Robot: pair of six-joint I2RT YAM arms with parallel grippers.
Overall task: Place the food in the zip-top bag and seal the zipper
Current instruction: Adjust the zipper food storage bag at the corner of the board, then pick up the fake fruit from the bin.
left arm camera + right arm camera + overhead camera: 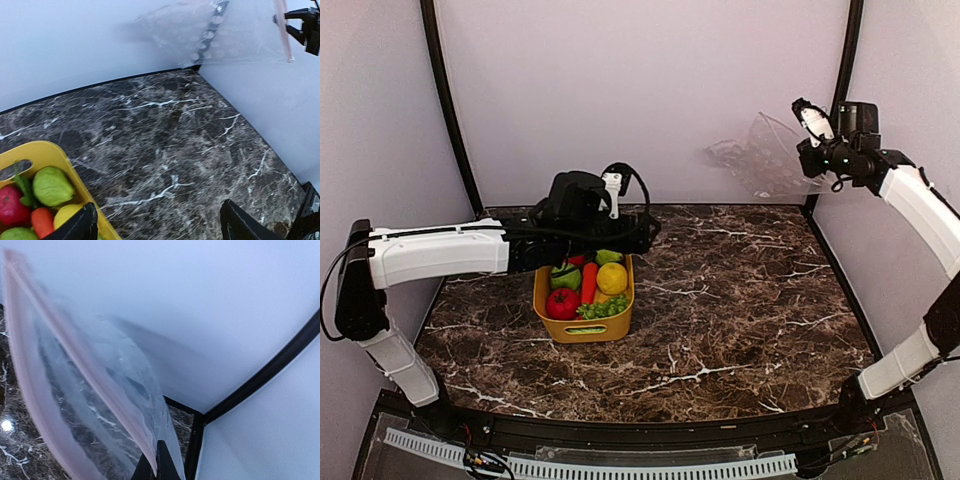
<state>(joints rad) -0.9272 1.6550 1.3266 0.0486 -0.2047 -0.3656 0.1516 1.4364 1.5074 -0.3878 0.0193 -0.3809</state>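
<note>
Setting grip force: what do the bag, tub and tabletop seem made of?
Bag: thin clear plastic film, glossy; the wall shows through it and it crumples. Tub: stiff yellow plastic, smooth, with a moulded handle slot. Tabletop: dark brown marble look with white veins, possibly only a printed surface.

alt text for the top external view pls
The right claw holds a clear zip-top bag in the air by the back right corner. The left arm reaches over a yellow tub of toy fruit and vegetables on the marble table.
</note>
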